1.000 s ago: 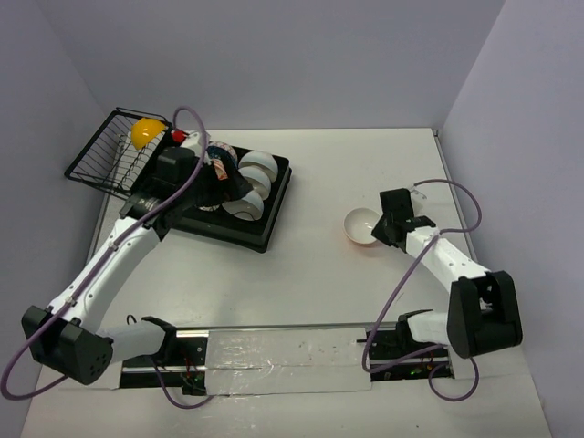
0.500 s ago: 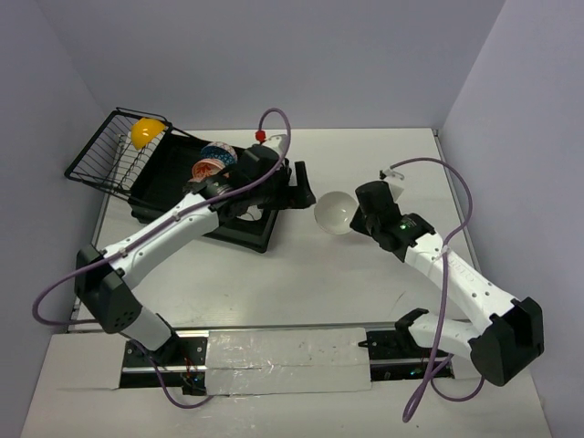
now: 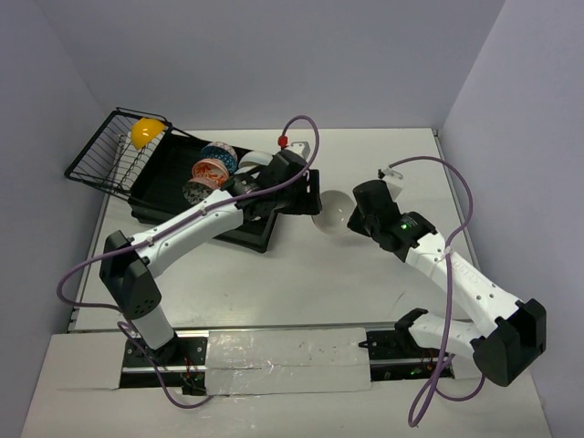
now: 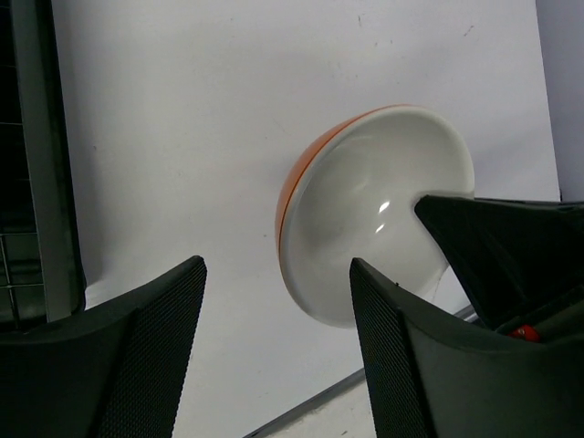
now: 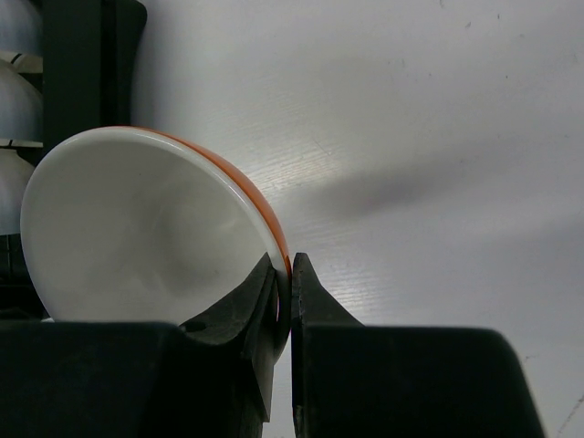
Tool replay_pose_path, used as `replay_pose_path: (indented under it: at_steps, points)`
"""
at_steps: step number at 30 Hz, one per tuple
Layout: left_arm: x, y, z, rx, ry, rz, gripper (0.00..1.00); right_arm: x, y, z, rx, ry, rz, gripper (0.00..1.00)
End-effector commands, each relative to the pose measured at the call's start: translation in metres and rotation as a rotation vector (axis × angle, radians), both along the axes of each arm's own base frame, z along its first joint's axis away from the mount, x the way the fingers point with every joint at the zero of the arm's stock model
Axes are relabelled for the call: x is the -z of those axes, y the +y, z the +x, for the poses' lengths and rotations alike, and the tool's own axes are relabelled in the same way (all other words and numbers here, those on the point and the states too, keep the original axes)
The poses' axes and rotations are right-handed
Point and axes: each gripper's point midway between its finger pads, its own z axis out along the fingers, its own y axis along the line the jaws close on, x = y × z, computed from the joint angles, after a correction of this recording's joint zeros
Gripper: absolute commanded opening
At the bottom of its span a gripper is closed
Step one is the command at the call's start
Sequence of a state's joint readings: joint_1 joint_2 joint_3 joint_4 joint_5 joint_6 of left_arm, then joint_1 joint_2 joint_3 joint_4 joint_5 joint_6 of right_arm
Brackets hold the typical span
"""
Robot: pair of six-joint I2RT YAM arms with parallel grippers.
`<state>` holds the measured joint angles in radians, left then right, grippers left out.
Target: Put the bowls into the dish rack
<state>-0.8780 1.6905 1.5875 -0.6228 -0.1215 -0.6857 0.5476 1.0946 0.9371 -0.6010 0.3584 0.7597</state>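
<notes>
The right claw (image 5: 290, 274) was clamped on the rim of the orange bowl (image 5: 146, 228), holding it tilted, open side up, above the tabletop (image 3: 383, 164), just beside the right end of the dish rack (image 3: 245, 237); the left claw (image 4: 276, 274) stood apart, its fingers (image 4: 155, 347) facing the bowl's white inside without touching it; three patterned bowls (image 3: 212, 171) stood on edge in the rack; a yellow bowl (image 3: 146, 132) lay in the wire basket (image 3: 99, 162) at the rack's far left end.
</notes>
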Motion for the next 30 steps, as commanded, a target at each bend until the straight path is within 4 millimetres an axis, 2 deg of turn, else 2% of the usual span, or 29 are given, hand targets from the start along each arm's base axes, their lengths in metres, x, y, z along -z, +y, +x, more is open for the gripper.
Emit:
replay_pose_path:
  at_steps: [1,9,12,16,26,27,28,30]
  points:
    - [-0.011,-0.007,0.006,-0.022,-0.036,-0.001,0.69,-0.038,0.007,0.009,0.023,-0.096,0.062,0.00]
    - [0.002,-0.014,0.010,-0.028,-0.031,0.050,0.61,-0.044,0.009,0.007,0.016,-0.105,0.062,0.00]
    - [0.002,-0.017,0.010,-0.023,-0.033,0.051,0.55,-0.045,0.010,0.006,0.015,-0.109,0.063,0.00]
    - [0.001,-0.019,0.009,-0.017,-0.037,0.054,0.41,-0.042,0.009,0.006,0.016,-0.102,0.054,0.00]
    - [0.003,-0.019,0.010,-0.023,-0.036,0.068,0.17,-0.042,0.011,0.007,0.015,-0.104,0.048,0.00]
    - [0.003,-0.019,0.010,-0.024,-0.037,0.072,0.14,-0.042,0.011,0.008,0.015,-0.104,0.048,0.00]
    - [0.003,-0.018,0.011,-0.027,-0.040,0.077,0.07,-0.041,0.012,0.007,0.014,-0.101,0.047,0.00]
    - [0.003,-0.016,0.012,-0.030,-0.043,0.086,0.00,-0.041,0.013,0.008,0.005,-0.102,0.047,0.00]
